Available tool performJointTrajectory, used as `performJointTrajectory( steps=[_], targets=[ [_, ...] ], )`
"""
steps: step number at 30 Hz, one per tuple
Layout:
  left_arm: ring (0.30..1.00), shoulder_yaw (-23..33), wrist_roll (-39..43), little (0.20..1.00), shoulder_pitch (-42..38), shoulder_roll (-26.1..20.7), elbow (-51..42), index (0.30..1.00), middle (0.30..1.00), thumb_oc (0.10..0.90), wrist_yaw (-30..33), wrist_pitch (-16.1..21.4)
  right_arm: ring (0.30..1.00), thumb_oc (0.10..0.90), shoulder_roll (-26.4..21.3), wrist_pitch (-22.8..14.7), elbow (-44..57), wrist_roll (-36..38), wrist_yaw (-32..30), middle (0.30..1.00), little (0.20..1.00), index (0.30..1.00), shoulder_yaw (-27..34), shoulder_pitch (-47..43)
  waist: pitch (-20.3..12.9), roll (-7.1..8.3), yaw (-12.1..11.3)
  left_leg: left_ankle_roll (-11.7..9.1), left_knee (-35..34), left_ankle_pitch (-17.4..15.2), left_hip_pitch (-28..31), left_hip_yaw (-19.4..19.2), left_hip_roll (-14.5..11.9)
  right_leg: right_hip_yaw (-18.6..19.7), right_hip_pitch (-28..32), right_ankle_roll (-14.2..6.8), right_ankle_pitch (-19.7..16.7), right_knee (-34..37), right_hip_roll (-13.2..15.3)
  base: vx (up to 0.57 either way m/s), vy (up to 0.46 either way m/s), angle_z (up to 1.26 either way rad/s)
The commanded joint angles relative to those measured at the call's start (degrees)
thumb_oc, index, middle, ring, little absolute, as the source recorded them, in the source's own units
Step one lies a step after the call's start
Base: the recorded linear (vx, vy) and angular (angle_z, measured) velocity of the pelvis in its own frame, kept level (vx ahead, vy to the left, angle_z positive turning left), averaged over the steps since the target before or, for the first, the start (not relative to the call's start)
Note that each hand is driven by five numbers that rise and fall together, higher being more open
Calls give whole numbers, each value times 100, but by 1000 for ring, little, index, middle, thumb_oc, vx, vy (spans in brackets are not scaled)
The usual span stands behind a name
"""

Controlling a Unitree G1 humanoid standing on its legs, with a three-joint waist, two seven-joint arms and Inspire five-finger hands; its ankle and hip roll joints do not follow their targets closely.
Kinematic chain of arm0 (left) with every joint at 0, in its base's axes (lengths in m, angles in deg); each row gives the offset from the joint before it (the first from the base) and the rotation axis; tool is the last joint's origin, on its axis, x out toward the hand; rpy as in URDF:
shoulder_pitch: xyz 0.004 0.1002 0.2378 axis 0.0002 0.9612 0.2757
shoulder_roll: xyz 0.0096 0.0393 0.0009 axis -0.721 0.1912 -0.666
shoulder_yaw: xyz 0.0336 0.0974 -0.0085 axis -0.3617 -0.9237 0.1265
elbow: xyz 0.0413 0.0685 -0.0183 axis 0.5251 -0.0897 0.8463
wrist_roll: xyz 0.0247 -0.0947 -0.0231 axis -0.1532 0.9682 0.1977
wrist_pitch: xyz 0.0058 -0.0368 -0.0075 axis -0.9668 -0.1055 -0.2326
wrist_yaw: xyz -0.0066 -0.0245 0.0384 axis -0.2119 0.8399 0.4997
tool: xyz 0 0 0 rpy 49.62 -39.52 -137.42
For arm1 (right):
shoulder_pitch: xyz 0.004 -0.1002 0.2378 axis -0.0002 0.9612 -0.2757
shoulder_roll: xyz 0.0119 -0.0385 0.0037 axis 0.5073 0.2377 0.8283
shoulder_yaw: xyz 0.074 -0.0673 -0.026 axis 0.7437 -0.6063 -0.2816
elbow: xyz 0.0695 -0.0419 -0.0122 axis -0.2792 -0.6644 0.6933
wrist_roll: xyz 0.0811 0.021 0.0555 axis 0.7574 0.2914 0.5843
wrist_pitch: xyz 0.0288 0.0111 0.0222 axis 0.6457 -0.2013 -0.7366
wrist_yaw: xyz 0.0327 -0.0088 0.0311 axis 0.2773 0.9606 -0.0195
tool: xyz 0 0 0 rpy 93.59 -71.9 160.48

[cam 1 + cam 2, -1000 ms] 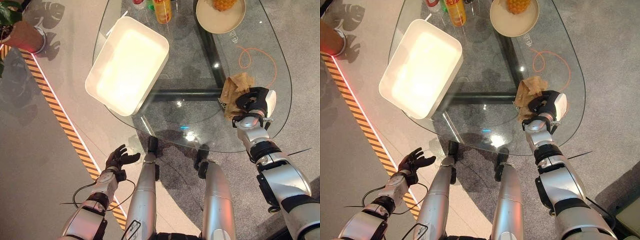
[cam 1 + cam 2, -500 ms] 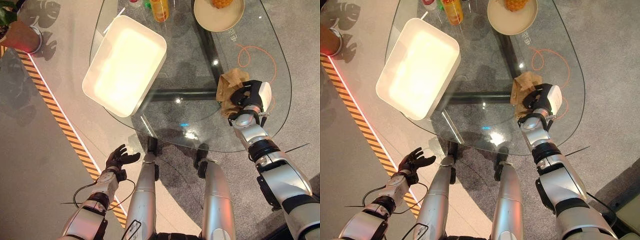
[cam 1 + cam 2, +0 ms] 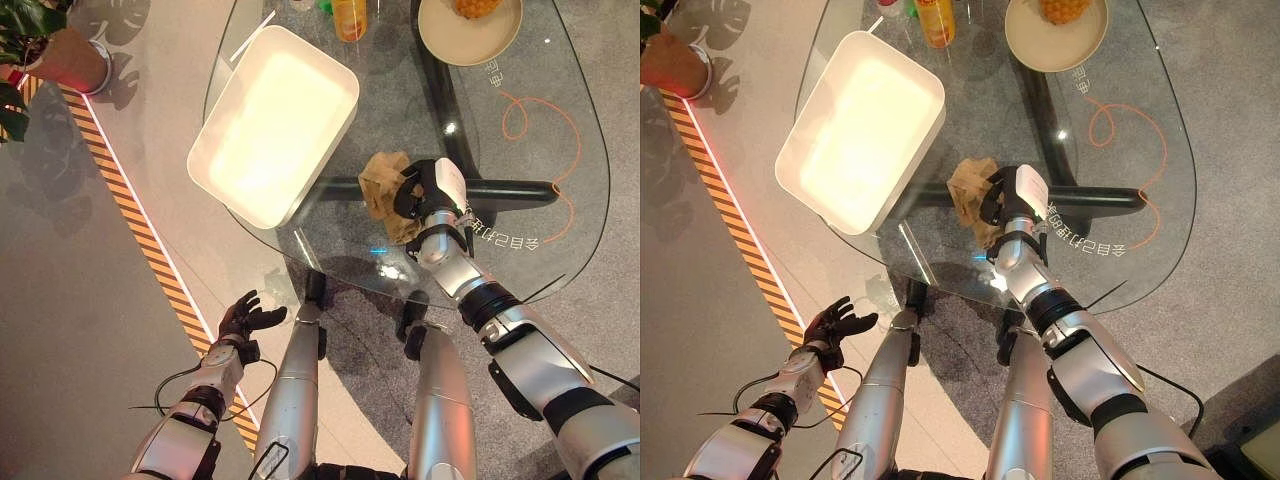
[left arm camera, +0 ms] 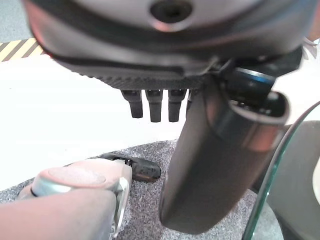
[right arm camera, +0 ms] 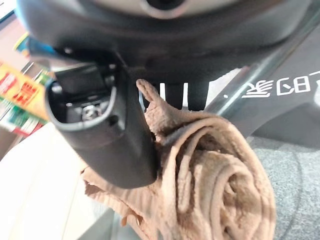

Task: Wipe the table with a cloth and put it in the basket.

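The right robot hand [image 3: 428, 192] moved over the glass desk [image 3: 570, 215], its fingers and thumb curled round a crumpled tan cloth [image 3: 383, 186]. In the right wrist view the cloth [image 5: 210, 185] lay bunched in thick folds against the palm, with the thumb pressed over its edge. The cloth was over the desk near the middle of its near half, spreading out to the left of the hand that held it.

The white basket [image 3: 275, 120], a shallow rectangular tub, stood on the left part of the desk, left of and a little farther off than the cloth, and apart from it. Its near left corner hung past the desk's edge.

At the far edge of the desk stood an orange bottle [image 3: 349, 18], and to its right a round plate [image 3: 490, 42] carrying a yellow fruit. A printed orange line [image 3: 562, 128] looped over the right part of the glass.

The left robot hand [image 3: 248, 317] hung low at the near left, beyond the desk and above the floor, its fingers spread loosely and holding nothing. A potted plant [image 3: 55, 50] stood on the floor at far left, beside a striped orange and black line [image 3: 140, 240].
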State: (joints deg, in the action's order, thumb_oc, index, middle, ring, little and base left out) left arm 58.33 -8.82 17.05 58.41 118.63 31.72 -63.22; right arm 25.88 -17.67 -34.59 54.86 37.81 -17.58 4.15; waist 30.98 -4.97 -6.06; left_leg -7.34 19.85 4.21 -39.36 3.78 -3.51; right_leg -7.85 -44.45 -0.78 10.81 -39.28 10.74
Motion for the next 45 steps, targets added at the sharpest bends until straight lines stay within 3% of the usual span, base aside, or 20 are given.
performJointTrajectory(
  steps=[1,18,28,36,45],
  targets=[
    [900,-105,-105,900,161,42,-54,900,900,800,204,96,300,100,-58,-187,653,-455,134,300,200,300,-229,-584,-119,-146,82,606,458,-557,42,-560,529,-99,258,50,-644,955,-260,0,0,0],
    [900,-93,-149,900,164,135,-181,900,900,800,287,26,300,100,296,-639,1583,-947,1512,300,200,300,-788,-263,-119,-167,123,586,360,-473,70,-603,550,-78,228,44,-692,1026,-223,0,1,0],
    [900,-100,-163,900,132,154,-220,900,900,800,353,-17,300,100,374,-706,2035,-1065,1809,300,200,300,-990,-142,-119,-138,146,582,363,-449,48,-612,546,-67,196,40,-714,1026,-223,0,0,0],
    [900,-105,-137,900,100,131,-214,900,900,800,328,-65,300,100,333,-491,2035,-1145,1621,300,200,300,-991,-129,-119,-154,154,576,362,-436,57,-626,540,-65,189,32,-726,1018,-206,0,0,0],
    [900,-180,-76,900,59,138,-54,900,900,800,259,23,300,100,-25,-375,1183,-985,554,300,200,300,-728,-420,-119,-192,123,593,414,-460,33,-609,520,-66,163,28,-738,953,-175,0,0,0]
  ],
)
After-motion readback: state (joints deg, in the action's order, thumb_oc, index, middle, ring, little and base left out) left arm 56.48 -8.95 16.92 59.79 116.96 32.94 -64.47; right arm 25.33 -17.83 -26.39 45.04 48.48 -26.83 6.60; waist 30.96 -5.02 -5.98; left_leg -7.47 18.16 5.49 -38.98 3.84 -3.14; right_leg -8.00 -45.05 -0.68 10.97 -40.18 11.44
